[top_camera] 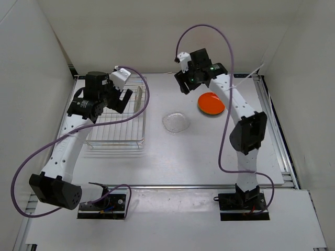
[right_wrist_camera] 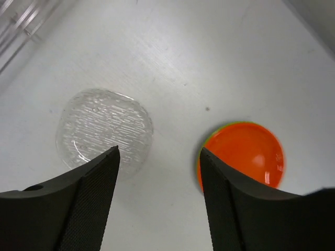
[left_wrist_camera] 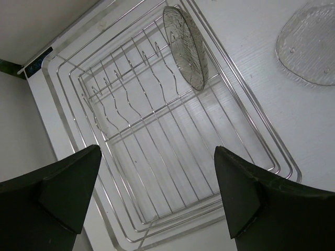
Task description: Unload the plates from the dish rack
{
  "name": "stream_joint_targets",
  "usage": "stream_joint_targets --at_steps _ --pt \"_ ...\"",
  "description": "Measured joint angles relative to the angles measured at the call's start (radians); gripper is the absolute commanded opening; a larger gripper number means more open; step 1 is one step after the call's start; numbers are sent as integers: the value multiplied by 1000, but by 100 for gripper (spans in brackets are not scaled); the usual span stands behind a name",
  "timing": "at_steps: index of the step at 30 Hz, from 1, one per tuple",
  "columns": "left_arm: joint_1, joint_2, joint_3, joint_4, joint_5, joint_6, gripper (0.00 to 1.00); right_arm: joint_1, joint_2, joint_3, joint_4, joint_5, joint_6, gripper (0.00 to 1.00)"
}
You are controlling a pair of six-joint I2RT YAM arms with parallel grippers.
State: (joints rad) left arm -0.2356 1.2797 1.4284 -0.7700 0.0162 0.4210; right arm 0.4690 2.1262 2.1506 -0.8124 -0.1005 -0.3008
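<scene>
On the white table [top_camera: 157, 162], the rectangular silver wire-grid dish rack [top_camera: 115, 141] holds one ribbed translucent round plate [left_wrist_camera: 184, 46] on edge between prongs. Its slick rim could slip or snag a wire if pinched off-centre. A textured clear plate [right_wrist_camera: 104, 128] and a glossy orange plate [right_wrist_camera: 243, 154] atop a lime-green plate [right_wrist_camera: 200, 157] lie on the table. The left pincer [left_wrist_camera: 156, 151] hovers spread over the rack and the right pincer [right_wrist_camera: 158, 151] is released, both empty.

Likely a robotics lab, white booth walls [top_camera: 157, 31], two arms [top_camera: 65, 149] bolted to table [top_camera: 183, 162] (purple cables [top_camera: 204, 25])
</scene>
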Motion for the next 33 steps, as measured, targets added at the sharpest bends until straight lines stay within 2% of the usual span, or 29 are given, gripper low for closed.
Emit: stream_joint_targets --at_steps 4,8,11,16,19,24,31,33 --pt "5 58 -8 57 16 -66 100 0 -154 0 -4 51 35 75" --pt "18 195 50 90 68 -166 97 -13 -273 -28 -43 92 61 77" --pt "42 333 157 94 142 -246 97 -51 -369 -149 -62 91 71 78" --pt "100 543 322 98 275 -379 90 -120 -487 -362 -101 94 84 78" --pt "128 620 348 112 325 -440 88 -127 -518 -423 -123 94 84 78" --pt "143 689 349 124 378 -504 74 -130 -537 -432 -125 90 84 78" --pt "140 743 369 127 431 -540 74 -135 -543 -432 -124 74 84 78" --pt "140 743 369 128 439 -544 72 -135 -543 -432 -124 69 85 78"
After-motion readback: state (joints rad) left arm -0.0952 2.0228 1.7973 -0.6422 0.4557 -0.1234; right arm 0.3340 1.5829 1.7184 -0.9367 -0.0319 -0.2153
